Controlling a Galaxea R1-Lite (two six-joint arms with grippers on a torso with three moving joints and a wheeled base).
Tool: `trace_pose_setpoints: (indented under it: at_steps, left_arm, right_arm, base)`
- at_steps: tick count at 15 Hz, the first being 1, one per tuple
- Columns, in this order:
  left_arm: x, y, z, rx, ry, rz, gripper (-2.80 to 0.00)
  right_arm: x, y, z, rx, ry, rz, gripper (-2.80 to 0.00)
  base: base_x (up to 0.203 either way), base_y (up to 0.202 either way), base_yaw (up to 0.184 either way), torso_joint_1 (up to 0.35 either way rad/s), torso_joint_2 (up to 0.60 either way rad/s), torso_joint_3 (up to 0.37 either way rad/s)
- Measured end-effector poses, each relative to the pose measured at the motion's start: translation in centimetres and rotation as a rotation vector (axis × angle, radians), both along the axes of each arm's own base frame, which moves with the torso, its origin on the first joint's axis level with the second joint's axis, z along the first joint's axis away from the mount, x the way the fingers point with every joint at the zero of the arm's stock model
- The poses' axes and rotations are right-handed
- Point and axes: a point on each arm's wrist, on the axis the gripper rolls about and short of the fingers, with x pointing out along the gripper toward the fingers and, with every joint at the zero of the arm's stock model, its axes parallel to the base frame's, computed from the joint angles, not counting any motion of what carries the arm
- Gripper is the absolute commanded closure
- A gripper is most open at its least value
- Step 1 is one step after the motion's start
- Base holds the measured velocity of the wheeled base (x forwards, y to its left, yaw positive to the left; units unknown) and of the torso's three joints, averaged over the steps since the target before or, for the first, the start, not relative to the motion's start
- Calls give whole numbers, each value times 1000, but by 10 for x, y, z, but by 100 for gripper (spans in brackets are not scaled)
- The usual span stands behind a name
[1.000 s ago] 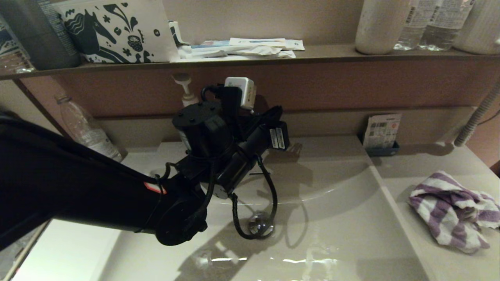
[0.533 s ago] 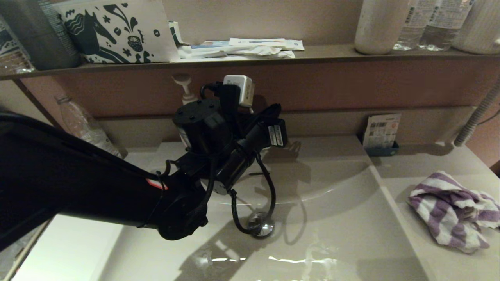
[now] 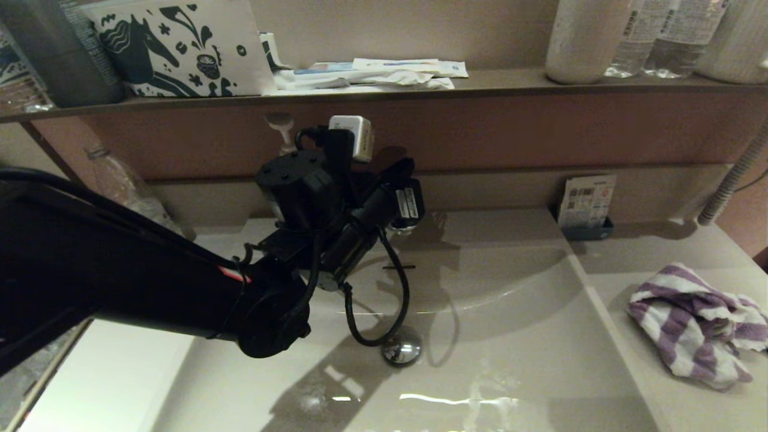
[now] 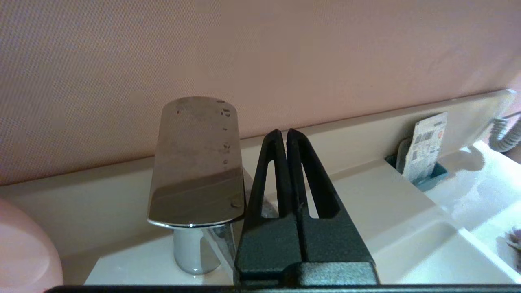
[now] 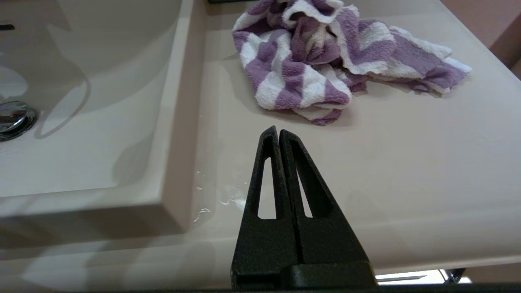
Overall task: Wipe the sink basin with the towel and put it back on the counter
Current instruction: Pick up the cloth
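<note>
The purple and white striped towel [image 3: 696, 324] lies crumpled on the counter [image 3: 648, 264], to the right of the sink basin [image 3: 516, 342]. The chrome drain plug [image 3: 401, 350] sits in the basin's middle. My left arm [image 3: 312, 240] reaches over the basin's back. Its left gripper [image 4: 285, 132] is shut and empty, just right of the chrome faucet lever [image 4: 195, 162]. In the right wrist view the right gripper [image 5: 278, 131] is shut and empty above the counter's [image 5: 407, 162] front edge. The towel [image 5: 317, 65] lies a short way beyond its tips.
A brown shelf [image 3: 504, 87] above holds paper packets, bottles and a patterned pouch. A soap pump [image 3: 281, 129] and a plastic bottle [image 3: 129, 198] stand at the back left. A card in a small holder [image 3: 587, 204] and a ribbed hose [image 3: 732, 180] are at the back right.
My left arm has moved left and farther back, toward the faucet, uncovering the drain plug. The towel has not moved.
</note>
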Motion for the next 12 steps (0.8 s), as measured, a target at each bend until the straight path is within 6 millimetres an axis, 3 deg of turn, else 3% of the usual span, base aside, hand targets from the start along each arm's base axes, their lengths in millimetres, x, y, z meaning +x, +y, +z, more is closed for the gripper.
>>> trace_pose_setpoints:
  at_steps: [8,12]
  left_arm:
    - [-20,2,-7,10,13,-26,0]
    - [-45,15,-15,39,50,-39,0]
  right_arm:
    - [0,0,0,0,0,0,0]
    - [0,0,0,0,0,0,0]
  base:
    - [0,0,0,0,0,0]
    - [0,0,0,0,0,0]
